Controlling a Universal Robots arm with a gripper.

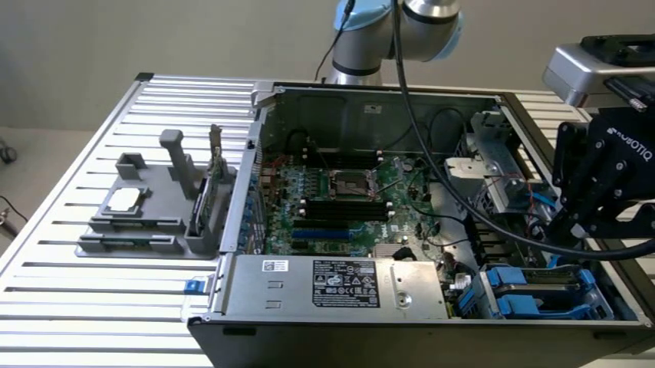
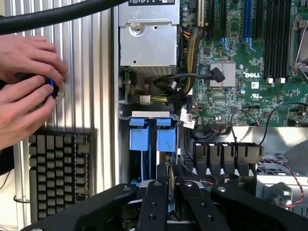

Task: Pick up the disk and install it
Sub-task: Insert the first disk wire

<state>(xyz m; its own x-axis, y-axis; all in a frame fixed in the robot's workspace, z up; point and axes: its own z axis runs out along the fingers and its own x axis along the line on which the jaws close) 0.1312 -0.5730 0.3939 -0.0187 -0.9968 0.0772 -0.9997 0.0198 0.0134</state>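
My black gripper (image 1: 575,228) hangs over the open computer case's corner at the exterior view's right, just above the blue drive bay (image 1: 538,295). In the wrist view its two fingers (image 2: 154,204) stand close together, and a thin plate seen edge-on, the disk (image 2: 169,168), sits between them. The gripper (image 2: 169,187) is shut on it. Straight past the fingertips lie the bay's blue plastic rails (image 2: 151,137). The disk's flat faces and label are hidden.
The silver power supply box (image 1: 338,284) lies along the case's near wall beside the bay, with loose cables (image 2: 178,82) and the motherboard (image 1: 348,192) close by. A person's hands (image 2: 29,86) work outside the case above a keyboard (image 2: 57,168). A grey fixture (image 1: 133,203) stands on the slatted table.
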